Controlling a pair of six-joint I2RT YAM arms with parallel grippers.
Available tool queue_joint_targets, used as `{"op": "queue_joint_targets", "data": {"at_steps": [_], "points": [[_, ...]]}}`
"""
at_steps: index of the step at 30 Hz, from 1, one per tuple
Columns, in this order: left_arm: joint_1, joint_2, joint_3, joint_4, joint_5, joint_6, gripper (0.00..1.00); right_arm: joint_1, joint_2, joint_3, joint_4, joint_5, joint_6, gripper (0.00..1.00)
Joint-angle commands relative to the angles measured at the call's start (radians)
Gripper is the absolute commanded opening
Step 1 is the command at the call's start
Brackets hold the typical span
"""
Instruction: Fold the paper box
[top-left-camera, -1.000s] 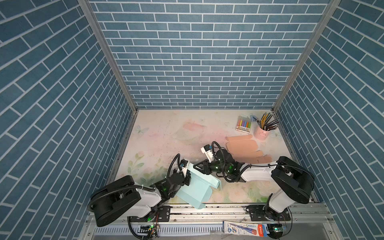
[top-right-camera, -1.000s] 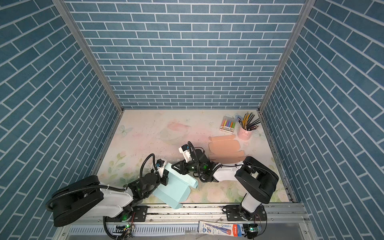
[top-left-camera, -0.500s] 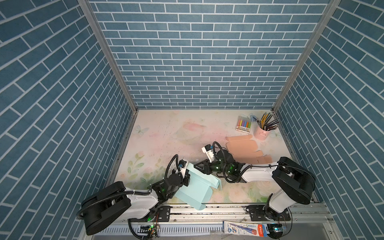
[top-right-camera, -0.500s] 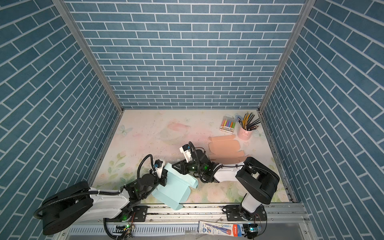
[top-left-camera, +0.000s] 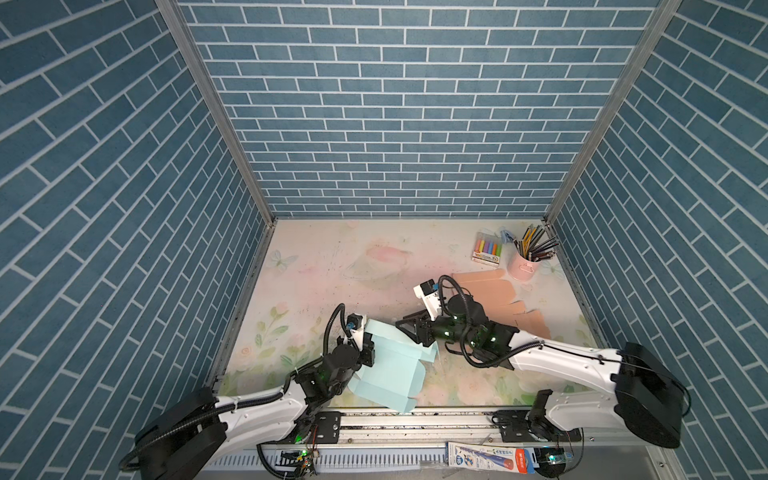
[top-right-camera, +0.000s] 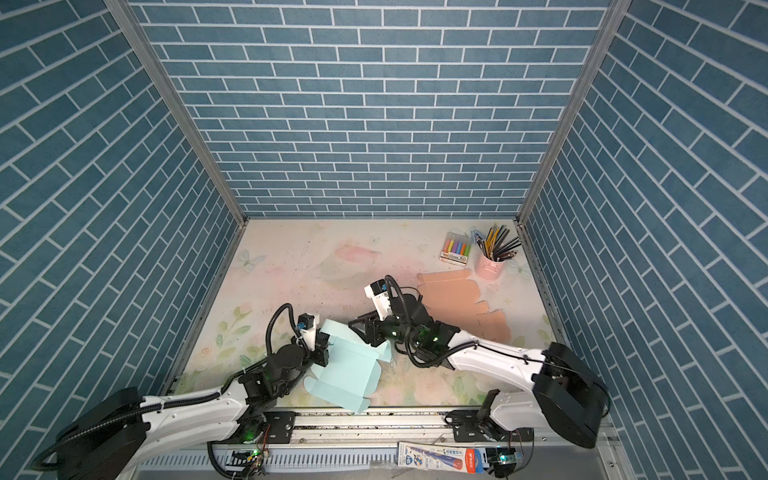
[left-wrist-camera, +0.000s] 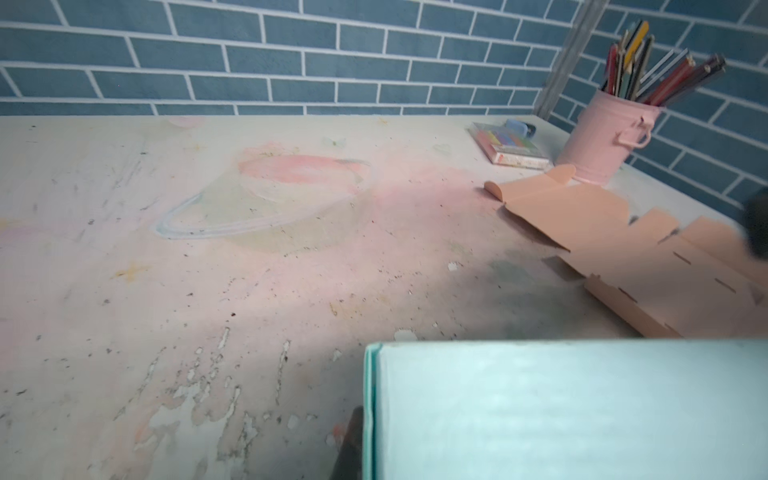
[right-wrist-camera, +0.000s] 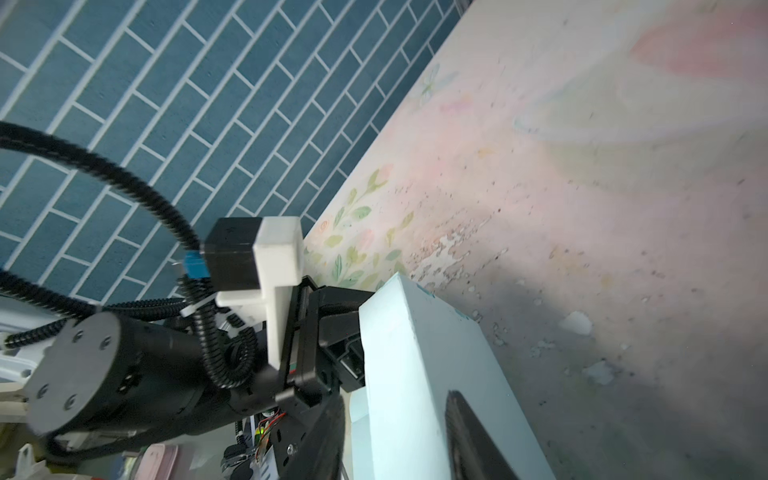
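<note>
Locate the box (top-left-camera: 390, 374) at the front centre of the table (top-left-camera: 332, 270), between the 2 grippers. In both top views its near corner reaches the front rail (top-left-camera: 415, 424). Its long axis runs roughly from far to near, skewed to the table edges. The far end carries a raised wall. The near part lies as an open sheet with a small tab at the front.

Check the left gripper (top-left-camera: 368, 349): its jaws are clamped on the box's left edge. The left wrist view shows 1 finger (left-wrist-camera: 351, 440) against the panel; the other is hidden behind it.

Check the right gripper (top-left-camera: 415, 330): its jaws stand apart. In the right wrist view, 1 finger (right-wrist-camera: 469, 436) sits on each side of the raised wall.

A flat peach blank (top-left-camera: 494, 299) lies right of the box and farther back, apart from it. The right arm (top-left-camera: 561, 365) crosses its near edge. Beyond the blank, in the far right corner, stands a pink cup (top-left-camera: 524, 266) of pencils (top-left-camera: 536, 245), with a marker pack (top-left-camera: 487, 252) just beside it.

The table is painted in pastel flowers and a ringed planet. The paint is speckled and chipped near the box. Blue brick-pattern walls (top-left-camera: 395, 124) close 3 sides, joined at metal corner posts (top-left-camera: 216, 104).
</note>
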Motion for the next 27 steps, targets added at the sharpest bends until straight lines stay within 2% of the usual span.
{"op": "queue_joint_targets", "data": {"at_steps": [1, 4, 9, 13, 17, 27], "points": [[0.087, -0.053, 0.021, -0.1, 0.061, -0.103, 0.05, 0.005, -0.112, 0.018, -0.145, 0.119, -0.14, 0.41], [0.155, -0.077, 0.038, -0.17, 0.092, -0.156, 0.04, 0.012, -0.199, 0.007, -0.15, 0.143, -0.2, 0.36], [0.201, -0.1, 0.064, -0.229, 0.096, -0.181, 0.04, 0.032, -0.269, -0.003, -0.179, 0.19, -0.277, 0.22], [0.221, -0.091, 0.081, -0.266, 0.089, -0.206, 0.03, 0.044, -0.247, 0.014, -0.223, 0.217, -0.296, 0.09], [0.234, -0.086, 0.097, -0.292, 0.1, -0.223, 0.02, 0.103, -0.188, 0.045, -0.255, 0.313, -0.317, 0.0], [0.238, -0.104, 0.106, -0.306, 0.107, -0.218, 0.01, 0.133, 0.004, 0.162, -0.332, 0.423, -0.302, 0.0]]}}
